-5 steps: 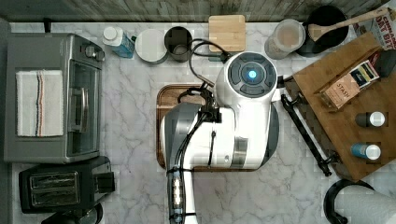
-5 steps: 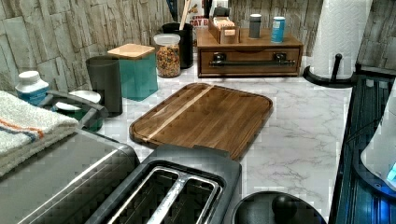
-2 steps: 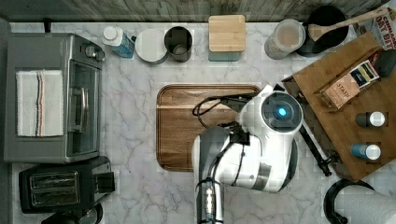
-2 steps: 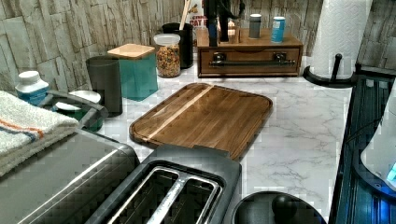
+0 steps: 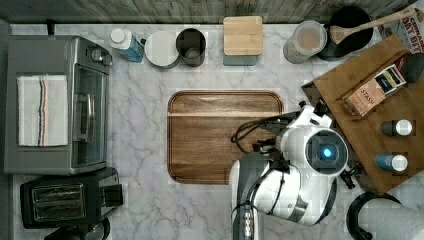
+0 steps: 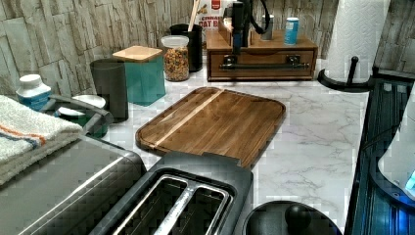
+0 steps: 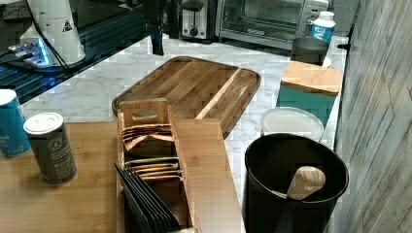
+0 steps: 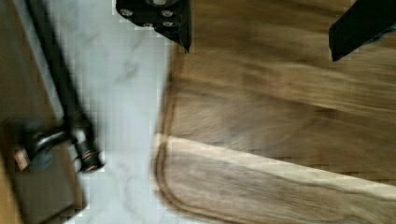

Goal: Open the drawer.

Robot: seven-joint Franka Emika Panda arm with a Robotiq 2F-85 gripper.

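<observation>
wrist view: gripper (image 8: 259, 35) spread wide, holding nothing, over tray (image 8: 289, 140) edge nearest drawer (image 6: 262, 58); drawer closed, black bar handle (image 6: 264, 65) untouched.

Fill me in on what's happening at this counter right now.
A robot arm is going for the drawer of a small wooden cabinet standing on a marble counter. The drawer looks closed, and its black bar handle is not gripped. In the wrist view the gripper is open, with one of its fingers over the gap between the handle and a wooden tray lying mid-counter.
</observation>
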